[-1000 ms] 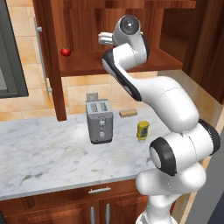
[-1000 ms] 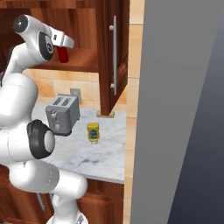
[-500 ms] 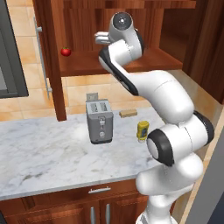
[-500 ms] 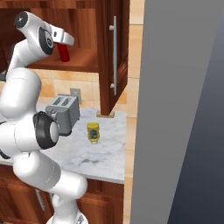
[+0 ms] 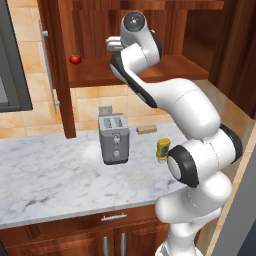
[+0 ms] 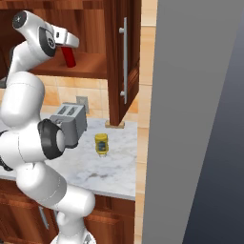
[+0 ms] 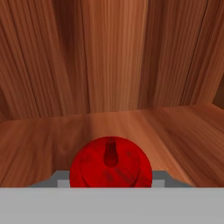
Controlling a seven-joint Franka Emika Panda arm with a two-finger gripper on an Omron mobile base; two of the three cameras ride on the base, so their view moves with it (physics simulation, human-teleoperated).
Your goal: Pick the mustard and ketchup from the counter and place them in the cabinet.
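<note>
Hand view: ketchup [image 7: 111, 165] hides the fingertips; jaws apparently pinch it inside the cabinet [image 7: 113, 57].

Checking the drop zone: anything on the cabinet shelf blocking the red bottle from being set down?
Nothing visible. The slim red ketchup bottle hangs over bare wood of the dark reddish-brown cabinet shelf. The small red tomato sits on the shelf well off to one side.

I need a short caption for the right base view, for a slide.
Gripper holds the ketchup inside the cabinet; the mustard waits on the counter.
</note>
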